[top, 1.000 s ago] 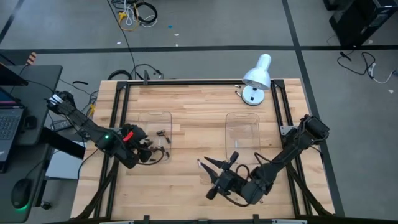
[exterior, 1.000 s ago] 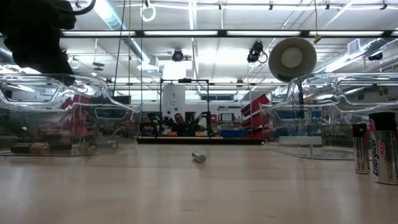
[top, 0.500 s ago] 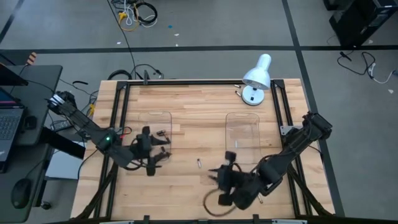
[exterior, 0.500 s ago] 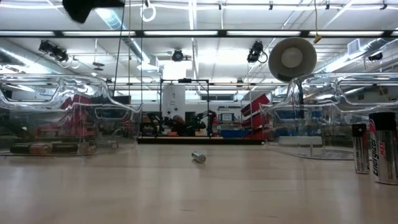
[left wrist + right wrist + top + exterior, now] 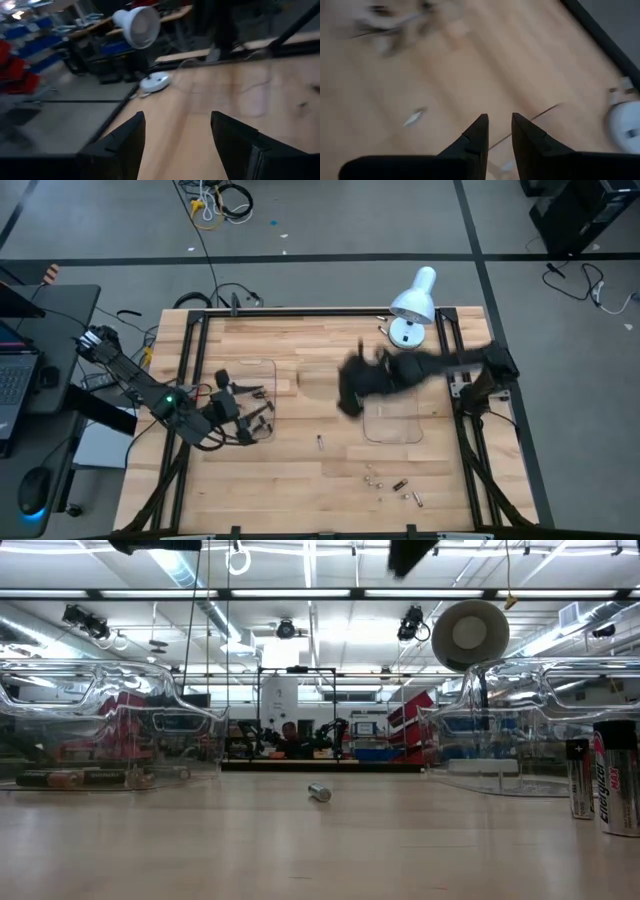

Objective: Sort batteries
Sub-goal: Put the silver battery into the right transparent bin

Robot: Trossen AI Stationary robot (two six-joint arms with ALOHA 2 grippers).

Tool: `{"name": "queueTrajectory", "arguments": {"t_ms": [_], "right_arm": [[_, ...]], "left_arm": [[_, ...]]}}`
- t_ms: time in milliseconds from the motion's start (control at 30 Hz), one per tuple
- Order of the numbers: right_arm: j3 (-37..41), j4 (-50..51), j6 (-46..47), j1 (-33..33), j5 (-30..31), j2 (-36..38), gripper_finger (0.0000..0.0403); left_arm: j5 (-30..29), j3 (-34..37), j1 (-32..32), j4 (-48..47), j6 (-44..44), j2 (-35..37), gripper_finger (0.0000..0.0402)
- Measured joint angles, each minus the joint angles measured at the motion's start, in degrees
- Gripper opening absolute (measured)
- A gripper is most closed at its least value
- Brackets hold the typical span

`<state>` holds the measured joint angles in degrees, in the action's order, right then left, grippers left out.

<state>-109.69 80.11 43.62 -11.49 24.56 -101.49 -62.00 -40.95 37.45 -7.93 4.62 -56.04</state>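
Several dark batteries (image 5: 255, 412) lie in the left clear tray (image 5: 262, 370). One silver battery (image 5: 319, 443) lies on its side on the wood between the trays, also seen in the low view (image 5: 319, 792). A few more batteries (image 5: 398, 485) lie loose near the front right. My left gripper (image 5: 177, 135) hovers open and empty above the left tray's left side (image 5: 228, 398), pointing toward the lamp. My right gripper (image 5: 347, 398) is a blur in the air beside the right clear tray (image 5: 392, 420); what it carries, if anything, does not show.
A white desk lamp (image 5: 410, 315) stands at the far right corner. Two upright batteries (image 5: 612, 780) stand close to the low camera at the right. A black frame (image 5: 300, 311) runs round the tabletop. Bare wood lies between the two trays.
My right gripper has swung fast from the front edge toward the far side, ending beside the right tray; the loose batteries it covered now show. My left gripper has risen out of the left tray and tipped up toward level. The lone battery between the trays has stayed put.
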Motion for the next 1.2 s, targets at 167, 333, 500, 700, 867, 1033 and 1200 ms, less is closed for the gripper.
{"name": "queueTrajectory", "arguments": {"t_ms": [167,333,500,700,867,1033,1200], "right_arm": [[-0.9,-1.7,-13.5,21.2,-11.7,-0.1,0.0071],[-0.9,-7.4,-18.3,37.4,-21.7,-0.4,0.007],[-0.9,-9.9,-21.8,42.7,-24.6,-0.4,0.007],[-0.9,-10.0,-34.8,38.6,-29.8,-0.4,0.0069],[-0.9,-13.7,-45.1,29.3,-31.8,-0.6,0.0069],[-0.8,-15.0,-54.1,17.7,-30.7,-0.6,0.0069],[3.2,-22.6,-53.3,8.4,-24.0,-0.6,0.0069]], "left_arm": [[3.1,0.0,-0.7,-15.0,5.3,6.0,0.0223],[5.6,0.0,-0.7,-30.1,13.4,11.6,0.0223],[3.5,0.0,-0.8,-34.0,11.8,13.7,0.0223],[4.7,0.0,-0.8,-32.9,3.6,13.5,0.0223],[6.7,0.0,-0.8,-31.7,-0.9,13.4,0.0223],[6.7,0.0,-0.8,-31.7,-4.6,13.4,0.0223],[6.7,0.0,-0.8,-31.7,-5.7,13.4,0.0223]]}}
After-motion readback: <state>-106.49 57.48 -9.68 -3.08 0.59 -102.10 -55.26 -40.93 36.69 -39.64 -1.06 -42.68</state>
